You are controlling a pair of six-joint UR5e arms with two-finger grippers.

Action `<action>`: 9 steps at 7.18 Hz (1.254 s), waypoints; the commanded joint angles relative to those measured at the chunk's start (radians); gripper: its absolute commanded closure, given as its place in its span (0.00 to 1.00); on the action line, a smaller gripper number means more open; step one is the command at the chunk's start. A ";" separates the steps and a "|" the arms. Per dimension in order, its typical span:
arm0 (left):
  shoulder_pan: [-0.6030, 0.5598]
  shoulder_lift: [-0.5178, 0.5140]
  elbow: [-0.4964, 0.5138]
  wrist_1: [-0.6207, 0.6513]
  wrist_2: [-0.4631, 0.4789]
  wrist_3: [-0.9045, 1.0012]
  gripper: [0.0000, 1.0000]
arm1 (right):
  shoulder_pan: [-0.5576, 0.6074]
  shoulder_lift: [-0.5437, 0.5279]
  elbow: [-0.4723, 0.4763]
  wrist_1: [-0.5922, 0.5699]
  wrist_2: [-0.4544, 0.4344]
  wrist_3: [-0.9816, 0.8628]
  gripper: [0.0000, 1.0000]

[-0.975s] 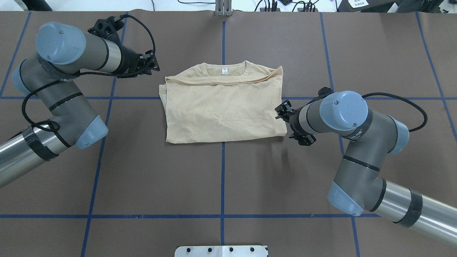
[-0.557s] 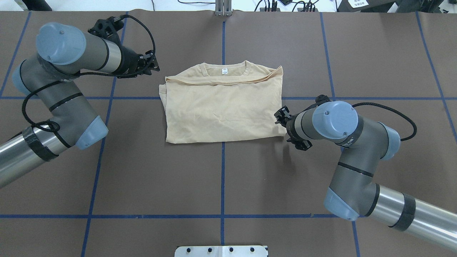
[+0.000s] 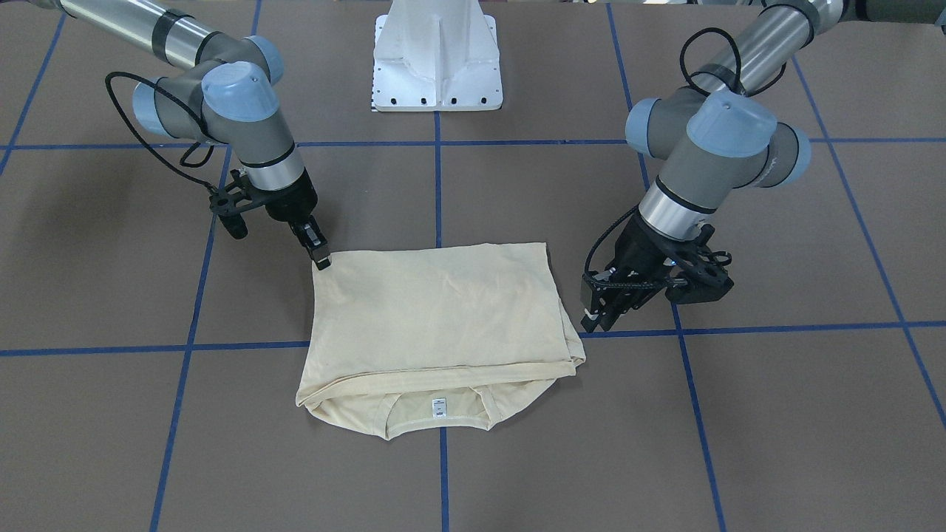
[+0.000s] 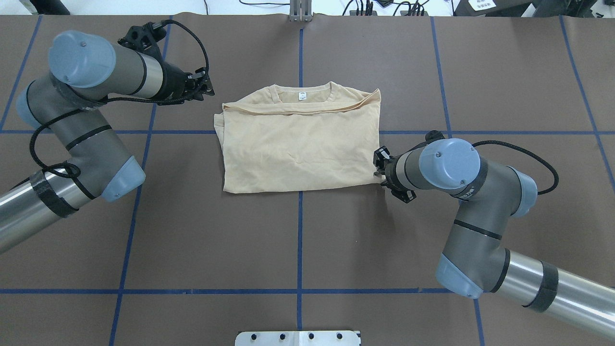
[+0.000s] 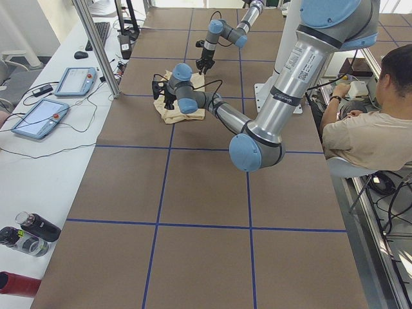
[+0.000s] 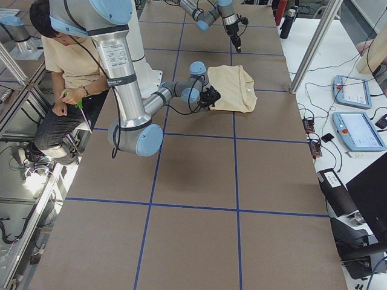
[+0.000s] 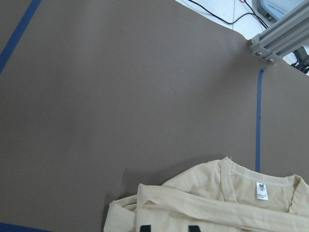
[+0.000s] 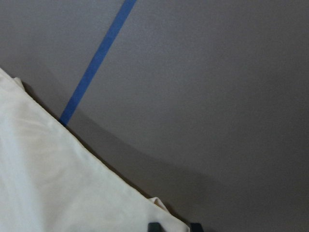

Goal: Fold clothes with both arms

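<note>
The clothes are one pale cream shirt [image 4: 298, 149], folded into a rectangle at mid-table, with its collar and white label [image 4: 302, 95] on the far side. My left gripper [image 4: 207, 86] hovers open just off the shirt's far left corner, touching nothing; the front view shows it [image 3: 595, 314] beside the folded edge. My right gripper [image 3: 319, 255] is low at the shirt's near right corner. In the right wrist view its fingertips [image 8: 153, 226] stand apart, with the corner of the cloth [image 8: 58, 183] reaching between them. The left wrist view shows the collar end of the shirt [image 7: 217, 203] with its white label.
The white pedestal base [image 3: 437, 59] stands behind the shirt on the robot's side. A person [image 5: 367, 129] sits beside the base. Control tablets [image 5: 38, 116], a metal post [image 5: 96, 45] and bottles [image 5: 32, 228] line the far table edge. Blue tape lines cross the brown mat.
My right arm has come down a little, its gripper still at the shirt's near right corner. The left arm and the shirt have not moved.
</note>
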 commanded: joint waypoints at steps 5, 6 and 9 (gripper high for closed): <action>0.000 0.049 -0.108 0.012 -0.040 0.003 0.65 | -0.056 -0.252 0.320 0.060 0.066 0.025 1.00; -0.001 0.055 -0.156 0.017 -0.102 -0.003 0.64 | -0.156 -0.326 0.391 0.059 0.072 0.035 1.00; 0.008 0.081 -0.230 0.075 -0.155 -0.008 0.53 | -0.454 -0.352 0.439 0.063 0.068 0.035 0.74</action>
